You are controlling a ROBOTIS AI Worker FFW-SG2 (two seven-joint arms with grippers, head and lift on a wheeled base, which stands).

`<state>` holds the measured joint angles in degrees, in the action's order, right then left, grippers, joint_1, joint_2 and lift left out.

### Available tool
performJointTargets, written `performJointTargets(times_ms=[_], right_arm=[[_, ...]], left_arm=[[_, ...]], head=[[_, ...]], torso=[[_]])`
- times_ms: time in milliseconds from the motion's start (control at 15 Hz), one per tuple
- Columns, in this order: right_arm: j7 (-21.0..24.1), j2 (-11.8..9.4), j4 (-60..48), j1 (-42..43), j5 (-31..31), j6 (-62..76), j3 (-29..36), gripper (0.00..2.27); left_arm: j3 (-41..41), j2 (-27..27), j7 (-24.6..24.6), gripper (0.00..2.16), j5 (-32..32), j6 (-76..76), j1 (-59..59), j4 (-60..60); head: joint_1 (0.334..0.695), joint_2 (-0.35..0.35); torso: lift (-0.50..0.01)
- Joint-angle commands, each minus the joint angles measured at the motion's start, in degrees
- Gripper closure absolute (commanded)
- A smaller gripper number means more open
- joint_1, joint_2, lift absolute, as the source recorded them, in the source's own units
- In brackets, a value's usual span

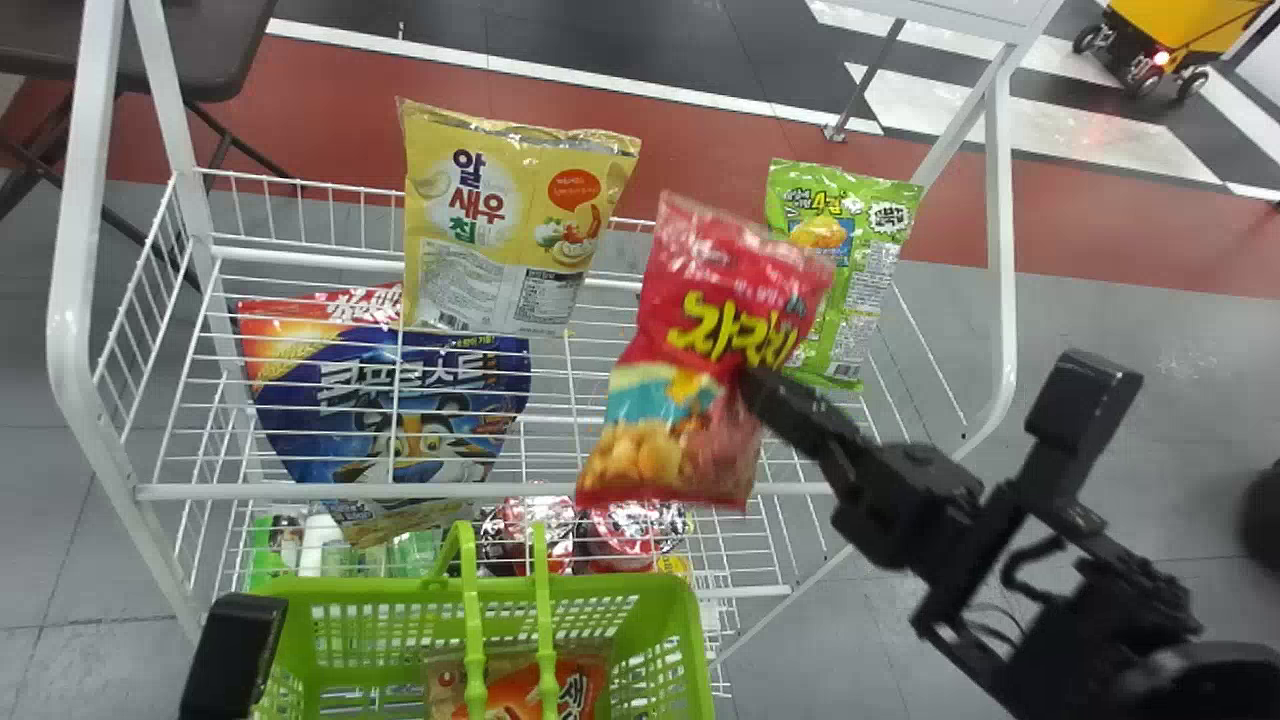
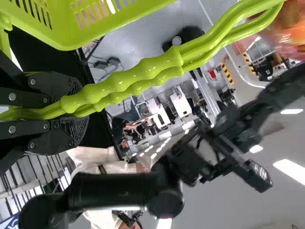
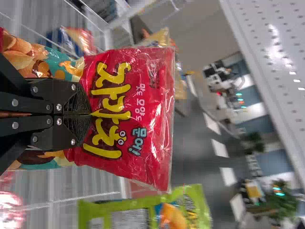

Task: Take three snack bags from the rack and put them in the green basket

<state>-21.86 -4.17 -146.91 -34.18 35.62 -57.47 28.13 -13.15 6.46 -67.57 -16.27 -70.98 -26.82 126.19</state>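
The red snack bag [image 1: 690,350] is over the rack [image 1: 70,250], pinched in the right claw [image 3: 89,114]; it might slip if pinched badly, or bump the green basket [image 1: 690,620]'s handles [image 1: 473,640], squeezed by the left claw [image 2: 78,109].

from my seat i see a dark flat top [image 1: 130,50] on thin legs beyond the rack's left side, and a yellow wheeled machine [image 1: 1185,25] at the far right, past a red floor band [image 1: 330,110]. my left wrist view catches ceiling lights [image 2: 290,170]; my right one has a white panel dotted with holes [image 3: 257,28] and a leafy plant [image 3: 282,206].
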Motion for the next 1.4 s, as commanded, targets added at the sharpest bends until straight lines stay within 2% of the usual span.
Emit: performJointTargets(times_ms=[0, 67, 200, 333, 467, 667, 1067, 1200, 1333], right_arm=[[-4.8, 4.2, -5.3, -2.1, 1.7, -14.9, 6.2, 2.15], [-7.3, 4.2, -6.9, -2.2, 1.5, -19.8, 8.4, 2.15], [-9.4, 4.2, -7.9, -2.2, 2.4, -32.6, 10.7, 2.15], [-9.9, 4.2, -7.9, -2.4, 2.7, -32.6, 11.4, 2.15], [-10.7, 4.2, -5.0, -2.9, 2.6, -32.6, 9.2, 2.15], [-11.2, 4.2, 0.5, -3.1, 0.9, -32.6, 3.1, 2.15], [-8.5, 4.2, 6.2, -2.7, -11.7, -30.2, -14.0, 2.15], [-8.1, 3.2, 10.2, 0.1, -13.8, -30.0, -19.4, 2.15], [-11.1, 1.8, 13.9, 2.1, -14.2, -25.1, -23.9, 2.15]], left_arm=[[-0.2, -0.6, 0.2, 1.93, 0.7, 0.0, 0.6, 0.0], [-0.3, -0.7, 0.2, 1.93, 0.8, 0.0, 0.7, 0.0], [-0.3, -0.7, 0.2, 1.93, 0.8, -0.2, 0.9, 0.1], [-0.6, -0.7, 0.2, 1.93, 0.9, -0.2, 0.9, 0.5], [-1.0, -0.8, 0.2, 1.93, 1.0, -0.4, 0.5, 1.3], [-1.4, -0.8, 0.3, 1.93, 1.6, -0.4, 0.0, 1.9], [-2.0, -0.7, 0.5, 1.93, 2.1, -0.4, -1.0, 3.1], [-2.1, -0.6, 0.7, 1.93, 2.1, -0.5, -1.0, 3.3], [-2.3, -0.6, 1.0, 1.93, 2.3, -0.9, -1.0, 3.3]], head=[[0.695, -0.35], [0.695, -0.35], [0.695, -0.35], [0.695, -0.35], [0.695, -0.35], [0.695, -0.35], [0.695, -0.35], [0.695, -0.35], [0.695, -0.35]], torso=[[-0.015], [-0.015], [-0.015], [-0.015], [-0.015], [-0.015], [-0.015], [-0.015], [-0.015]])
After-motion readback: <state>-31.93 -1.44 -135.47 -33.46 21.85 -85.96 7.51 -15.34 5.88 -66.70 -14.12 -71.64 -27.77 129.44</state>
